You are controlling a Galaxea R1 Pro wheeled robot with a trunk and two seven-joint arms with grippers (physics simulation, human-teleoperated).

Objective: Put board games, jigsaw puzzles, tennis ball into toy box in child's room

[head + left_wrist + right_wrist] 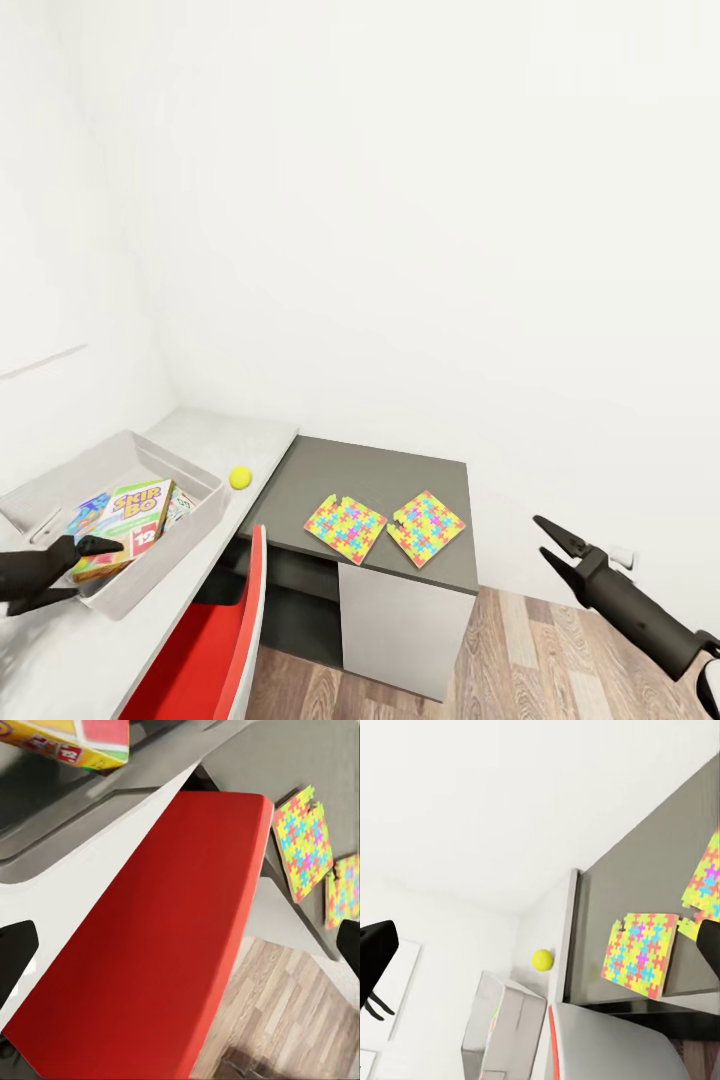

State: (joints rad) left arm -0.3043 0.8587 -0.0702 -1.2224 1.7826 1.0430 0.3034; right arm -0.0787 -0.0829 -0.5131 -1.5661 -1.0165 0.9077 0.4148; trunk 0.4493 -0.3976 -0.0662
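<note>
Head view is showing the left claw (95, 570) hanging with its dark fingers spread and holding nothing, right at the near rim of the toy box (190, 470). The box is sitting on the white worktop (245, 435), and the board games (130, 515) are lying inside it, a yellow-green one on top and parts of others peeking out from under it. Just beyond the box's far corner, the tennis ball (240, 478) is resting on the white top near the step down to the lower grey unit (390, 470). On that unit the two jigsaw puzzles (345, 527) are lying flat side by side, nearly touching, close to its front edge. A red chair (215, 640) is standing tucked against the worktop below the box.

The right claw (553, 540) is hovering released, fingers apart, out over the wooden floor (560, 660), well apart from the puzzles.

Left wrist view is looking down past the chair's red back (150, 945), catching a corner of a game box (67, 742) and both puzzles (304, 840), details the head view is giving from above only. Right wrist view is taking in the ball (541, 959), a puzzle (641, 952) and the toy box's wall (502, 1020) from the side.
</note>
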